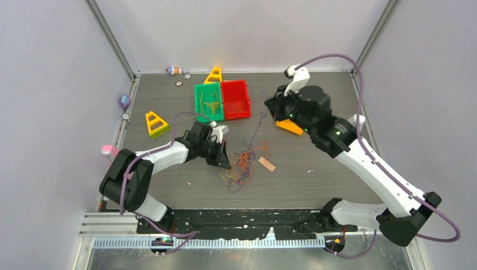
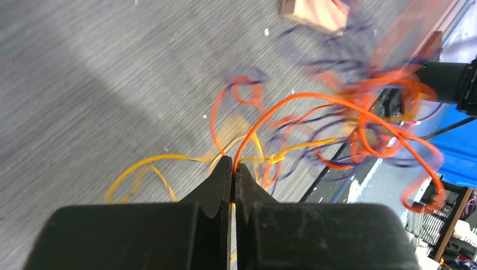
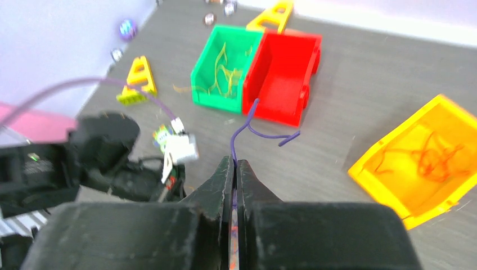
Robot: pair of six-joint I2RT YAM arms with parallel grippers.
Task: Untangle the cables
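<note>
The cables lie as a tangle (image 1: 243,164) of thin orange, yellow, red and purple strands in the middle of the table. My left gripper (image 1: 226,162) is low at the tangle's left edge, shut on an orange cable (image 2: 292,101) that loops off toward the knot (image 2: 365,129). In its wrist view the left gripper (image 2: 233,167) pinches that strand at the fingertips. My right gripper (image 1: 270,104) is raised by the red bin and shut on a purple cable (image 1: 256,128), which hangs down to the tangle. The strand (image 3: 247,127) sticks out past the right gripper (image 3: 235,163).
A green bin (image 1: 198,102) holding yellow strands and a red bin (image 1: 235,115) stand side by side at the back. A yellow bin (image 3: 394,149) with orange strands lies under my right arm. A wooden block (image 1: 266,164) lies right of the tangle. Yellow triangles (image 1: 156,124) and small toys sit at the left and back.
</note>
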